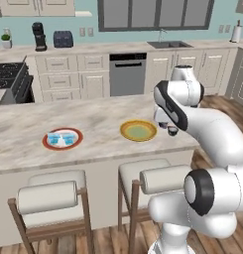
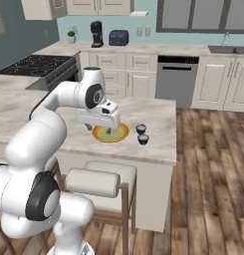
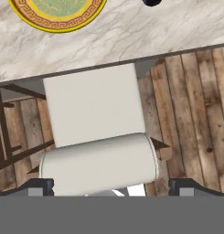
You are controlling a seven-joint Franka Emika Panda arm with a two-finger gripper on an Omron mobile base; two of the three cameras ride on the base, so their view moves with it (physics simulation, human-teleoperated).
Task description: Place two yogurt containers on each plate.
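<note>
**Half done: one plate loaded, the yellow one waiting**

While the arm hangs over the counter edge, let's sweep the left base view from left to right. At centre left of the frame sits the white plate with the red-orange rim (image 1: 47,144), and it carries both pale blue yogurt cups (image 1: 62,139), side by side on its middle. That plate looks finished, as far as I can judge.

Moving right, just past the middle of the frame, lies the yellow plate (image 1: 124,131) with its pale greenish centre, and nothing is on it. Right of that, tucked against the white arm, one dark cup (image 1: 172,131) peeks out on the marble counter (image 1: 24,124).

Over to the right base view: the yellow plate (image 2: 123,135) sits at centre, partly under the hand, and both dark navy cups (image 2: 142,134) stand just beside it to the right, close together on the counter, off the plate.

Now the hand view: the gripper (image 3: 111,186) has its two fingertips (image 3: 40,185) far apart at the bottom corners, jaws wide open, gripping nothing. It looks down on a white bar stool (image 3: 97,137) and the wooden floor, with the yellow plate (image 3: 63,23) at the upper left and a sliver of a dark cup (image 3: 152,2) at the top edge.

So my call: two cups placed, two to go, and both remaining cups are near their target plate.
</note>
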